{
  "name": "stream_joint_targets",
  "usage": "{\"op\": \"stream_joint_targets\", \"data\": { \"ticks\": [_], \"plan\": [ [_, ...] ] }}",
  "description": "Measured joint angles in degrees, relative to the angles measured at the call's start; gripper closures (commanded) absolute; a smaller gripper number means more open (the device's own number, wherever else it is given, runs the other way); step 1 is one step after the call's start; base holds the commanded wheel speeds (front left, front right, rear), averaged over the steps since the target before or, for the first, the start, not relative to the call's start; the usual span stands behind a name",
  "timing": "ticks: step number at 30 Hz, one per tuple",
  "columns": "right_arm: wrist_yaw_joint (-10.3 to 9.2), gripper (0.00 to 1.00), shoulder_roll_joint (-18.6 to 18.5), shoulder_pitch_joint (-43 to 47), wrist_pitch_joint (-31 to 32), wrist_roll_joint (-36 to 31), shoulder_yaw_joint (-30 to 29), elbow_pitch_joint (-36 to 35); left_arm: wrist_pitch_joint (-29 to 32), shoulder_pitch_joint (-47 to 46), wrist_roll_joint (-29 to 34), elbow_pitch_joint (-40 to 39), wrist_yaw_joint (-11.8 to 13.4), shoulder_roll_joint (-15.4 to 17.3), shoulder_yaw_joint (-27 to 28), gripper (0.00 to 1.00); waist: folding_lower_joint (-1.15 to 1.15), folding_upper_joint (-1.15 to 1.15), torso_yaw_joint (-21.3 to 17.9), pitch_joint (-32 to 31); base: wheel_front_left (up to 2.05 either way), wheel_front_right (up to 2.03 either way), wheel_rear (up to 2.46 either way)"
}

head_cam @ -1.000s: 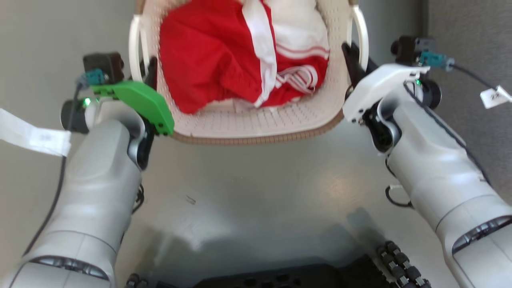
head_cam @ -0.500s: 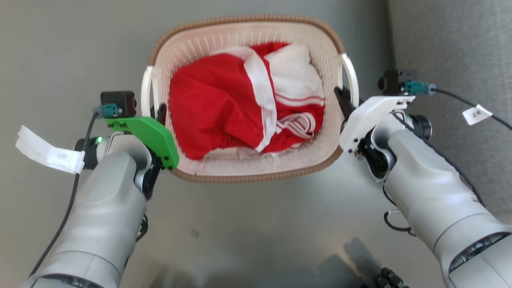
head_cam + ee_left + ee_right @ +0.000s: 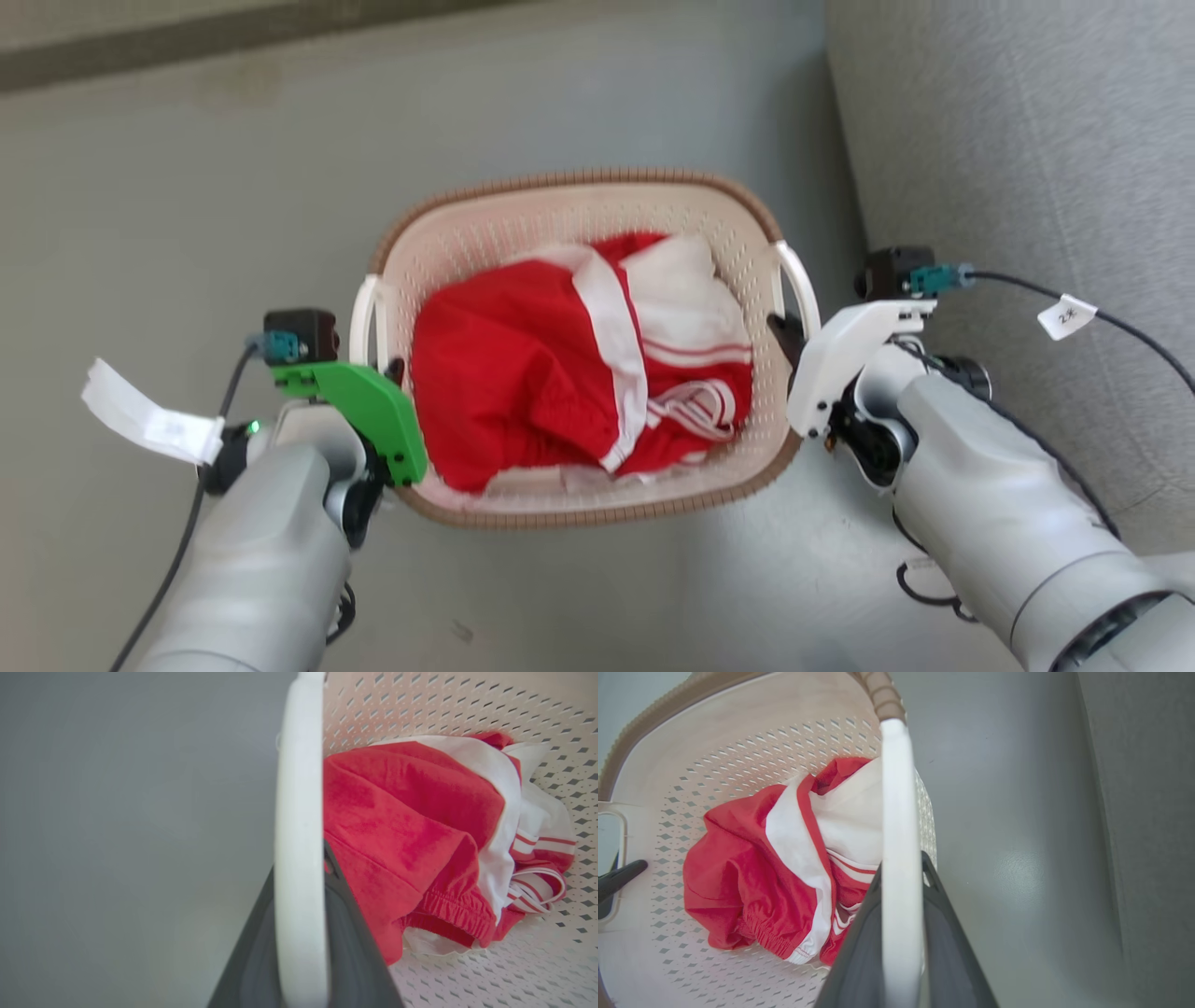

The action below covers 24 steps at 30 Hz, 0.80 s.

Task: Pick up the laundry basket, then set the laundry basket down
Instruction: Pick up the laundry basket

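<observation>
The laundry basket (image 3: 485, 233) is cream-white and perforated, with a brown woven rim, and holds red and white clothes (image 3: 523, 392). My left gripper (image 3: 387, 373) is shut on its white left handle (image 3: 299, 788); a dark finger (image 3: 350, 942) shows beside the handle bar. On the other side, my right gripper (image 3: 789, 338) is shut on the right handle (image 3: 896, 793), with dark fingers (image 3: 948, 952) on both sides of the bar. The left gripper's fingertip (image 3: 619, 879) pokes through the far handle opening in the right wrist view.
Grey floor (image 3: 187, 205) lies all around the basket. A grey textured surface (image 3: 1027, 140) rises close on the right. A dark strip (image 3: 187, 37) runs along the far edge at the top left. Cables with white tags (image 3: 1064, 315) trail from both wrists.
The whole head view has shifted, so the camera moved: the basket now shows smaller and lower, and the dark robot base has left the bottom. Both grippers keep their hold on the handles.
</observation>
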Motion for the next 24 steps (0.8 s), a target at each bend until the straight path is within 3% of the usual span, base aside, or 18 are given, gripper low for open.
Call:
{"op": "stream_joint_targets", "data": {
  "ticks": [24],
  "plan": [
    [-0.42,1.0,-0.31,7.68,8.06,4.89,4.44,0.67,7.06,8.48,-6.36,-0.96,0.11,0.43,-5.2,1.0,0.0,0.0,-0.53,-16.08,0.0,0.0,0.0]
  ]
}}
